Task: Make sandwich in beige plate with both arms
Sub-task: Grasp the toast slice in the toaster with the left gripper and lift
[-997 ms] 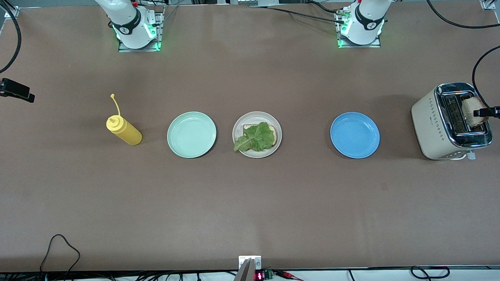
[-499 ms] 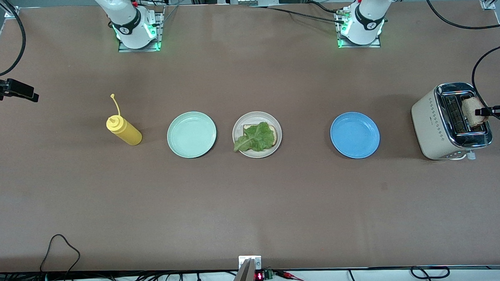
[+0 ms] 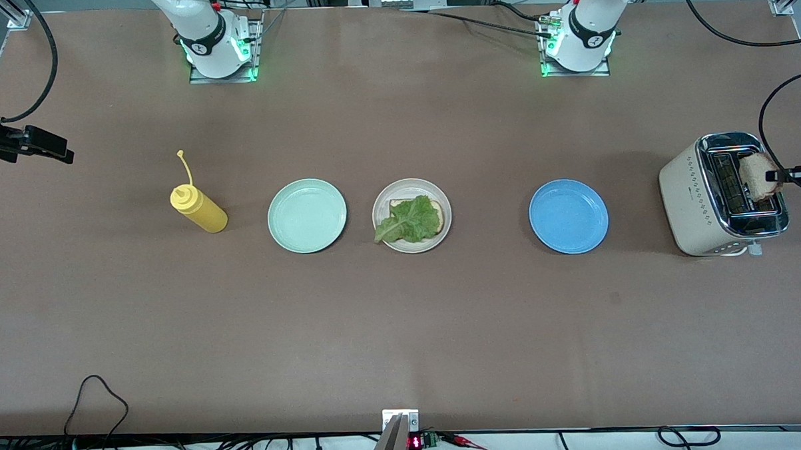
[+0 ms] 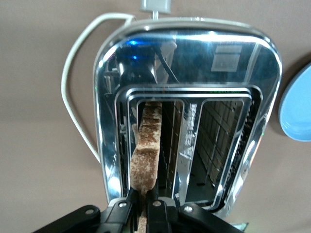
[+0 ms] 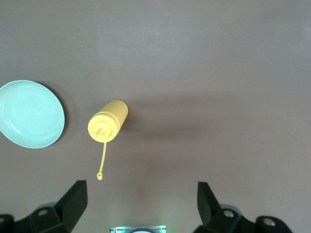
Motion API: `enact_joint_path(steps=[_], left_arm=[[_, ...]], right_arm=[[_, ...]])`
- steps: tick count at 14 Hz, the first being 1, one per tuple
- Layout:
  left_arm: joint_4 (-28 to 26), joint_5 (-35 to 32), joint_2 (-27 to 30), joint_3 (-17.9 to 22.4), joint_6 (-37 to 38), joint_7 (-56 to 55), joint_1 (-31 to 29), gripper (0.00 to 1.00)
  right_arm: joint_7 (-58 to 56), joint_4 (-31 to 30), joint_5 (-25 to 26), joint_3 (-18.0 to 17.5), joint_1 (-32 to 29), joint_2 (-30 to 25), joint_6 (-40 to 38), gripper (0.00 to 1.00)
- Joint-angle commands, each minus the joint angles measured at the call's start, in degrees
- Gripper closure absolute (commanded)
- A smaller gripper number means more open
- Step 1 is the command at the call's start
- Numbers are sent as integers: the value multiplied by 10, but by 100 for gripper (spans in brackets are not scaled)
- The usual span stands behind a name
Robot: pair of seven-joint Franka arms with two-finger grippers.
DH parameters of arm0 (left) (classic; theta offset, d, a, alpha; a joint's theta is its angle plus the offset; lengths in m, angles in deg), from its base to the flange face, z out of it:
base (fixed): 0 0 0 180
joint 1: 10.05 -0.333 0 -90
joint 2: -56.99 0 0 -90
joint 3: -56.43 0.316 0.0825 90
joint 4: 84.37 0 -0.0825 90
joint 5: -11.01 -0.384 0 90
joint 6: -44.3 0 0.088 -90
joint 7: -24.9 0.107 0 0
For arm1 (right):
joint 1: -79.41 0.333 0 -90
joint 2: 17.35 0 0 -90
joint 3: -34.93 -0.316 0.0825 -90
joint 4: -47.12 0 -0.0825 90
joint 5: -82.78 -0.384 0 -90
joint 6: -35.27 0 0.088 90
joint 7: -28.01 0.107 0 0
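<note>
Right end effector (image 5: 141, 206) hangs over the right arm's end of the worktop (image 3: 404, 331), fingers spread wide, nothing in them. Next along, the yellow squeeze bottle (image 3: 198, 208) stands with its cap strap sticking up, then the mint-green plate (image 3: 307, 215). The beige plate (image 3: 411, 215) sits mid-worktop and carries one bread slice (image 3: 436, 212) with a lettuce leaf (image 3: 410, 220) on it, no top slice on it. Blue plate (image 3: 568, 216) is further toward the left arm's end. The toaster (image 3: 722, 194) stands at that end; the left end effector (image 4: 144, 206) is over its slot, clamped on the second bread slice (image 4: 147, 151), which stands upright, partly in the slot.
</note>
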Motion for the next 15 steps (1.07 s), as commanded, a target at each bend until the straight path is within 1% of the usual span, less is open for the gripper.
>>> enact_joint_path(steps=[1, 3, 4, 9, 10, 12, 14, 15], left_arm=[[8, 9, 12, -9, 33, 14, -7, 99], [7, 9, 28, -17, 39, 10, -4, 99], [9, 9, 28, -26, 43, 5, -4, 99], [17, 7, 28, -31, 41, 3, -2, 99], [17, 0, 28, -41, 40, 3, 0, 99], [22, -7, 28, -50, 38, -1, 18, 99], [24, -7, 28, -51, 43, -34, 44, 99], [25, -7, 33, -54, 51, -47, 47, 99]], right_arm=[[4, 0, -8, 2, -3, -2, -3, 0], [4, 1, -8, 4, -5, 3, 0, 0], [4, 2, -7, 4, -5, 3, 2, 0], [4, 8, -8, 6, -7, 7, -4, 0], [4, 8, -9, 6, -7, 7, -5, 0], [4, 9, -8, 6, -5, 6, -5, 0], [3, 9, -9, 6, -5, 6, -4, 0], [3, 9, -9, 6, -5, 6, -4, 0]])
